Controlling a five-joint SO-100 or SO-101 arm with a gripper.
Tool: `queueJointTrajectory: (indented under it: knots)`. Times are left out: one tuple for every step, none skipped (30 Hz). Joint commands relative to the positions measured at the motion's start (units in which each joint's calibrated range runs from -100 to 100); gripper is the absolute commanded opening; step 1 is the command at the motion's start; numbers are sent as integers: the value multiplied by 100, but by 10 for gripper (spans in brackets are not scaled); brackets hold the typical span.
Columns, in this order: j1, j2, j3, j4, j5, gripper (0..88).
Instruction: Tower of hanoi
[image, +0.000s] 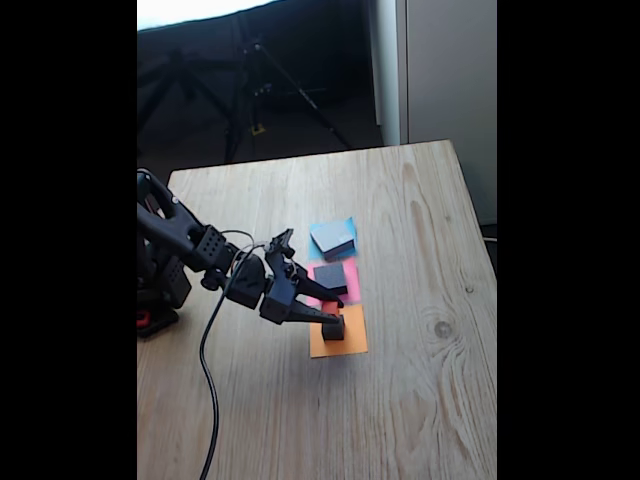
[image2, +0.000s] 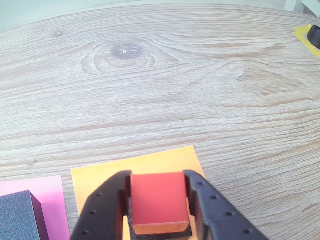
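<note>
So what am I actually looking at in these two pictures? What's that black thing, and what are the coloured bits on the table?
The black thing is a small robot arm ending in a two-finger gripper. The fixed view looks at the wooden table from a camera standing apart; the wrist view comes from a camera riding on the arm, looking past its fingers. Three paper squares lie in a row: blue, pink and orange. A flat grey block sits on the blue, a black block on the pink. Over the orange, the fingers close on a tiny red cube, which sits atop a small black cube.
</note>
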Motion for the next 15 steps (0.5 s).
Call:
queueJointTrajectory:
  knots:
    - [-46, 4, 31, -326, 87, 4]
    - [-46, 4, 41, -334, 87, 4]
    - [-46, 11, 59, -351, 87, 4]
    - [-46, 11, 77, -351, 87, 4]
    - [-55, 11, 104, -359, 87, 4]
    - [-55, 11, 113, -367, 87, 4]
    - [-55, 19, 122, -375, 87, 4]
    - [-55, 27, 131, -391, 87, 5]
    - [-55, 34, 131, -399, 87, 6]
    - [-55, 34, 131, -399, 87, 7]
    - [-55, 42, 131, -407, 87, 8]
    - [-55, 42, 131, -415, 87, 9]
    - [-55, 49, 122, -415, 87, 11]
    - [-55, 57, 113, -415, 87, 11]
    - [-55, 72, 104, -415, 87, 11]
